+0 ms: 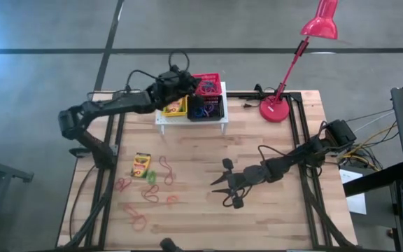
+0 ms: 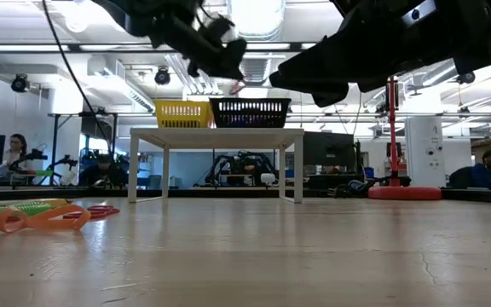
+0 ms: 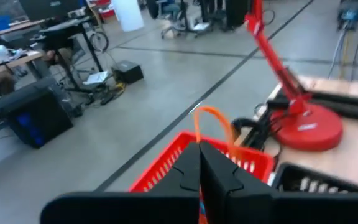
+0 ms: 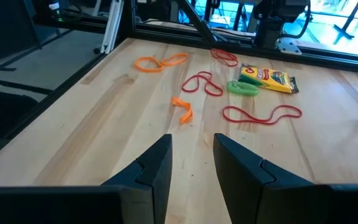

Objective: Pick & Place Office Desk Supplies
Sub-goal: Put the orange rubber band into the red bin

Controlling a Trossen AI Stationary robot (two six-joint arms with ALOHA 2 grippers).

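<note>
Red point(image 1: 210, 85), yellow point(image 1: 175, 106) and black point(image 1: 208, 109) mesh baskets stand on a white stand point(image 1: 191, 120) at the table's far side. My left gripper point(image 1: 193, 85) hovers over the red basket point(image 3: 166, 168), shut on an orange elastic loop point(image 3: 213, 121). A yellow-and-green crayon box point(image 1: 141, 165) lies flat at the table's left, with red and orange loops point(image 1: 147, 194) and a green coiled loop point(image 4: 242, 87) lying around it. My right gripper point(image 1: 224, 189) hangs open above the table's middle, its fingers point(image 4: 157, 165) around nothing. My left gripper pinches the orange loop between its two shut fingers point(image 3: 188, 168). The loop's free part point(image 3: 199, 115) arches out past the fingertips, clear above the red basket's rim. The fingers point nearly level, toward the table's far right. The gripper hides the pinched part.
A red desk lamp stands at the far right on its round base point(image 1: 275, 110), its arm leaning over the far edge. Cables point(image 1: 257, 89) lie beside it. Bare wood point(image 1: 271, 217) spreads along the near right. Beyond the table are a room, desks and seated people point(image 2: 15, 149).
</note>
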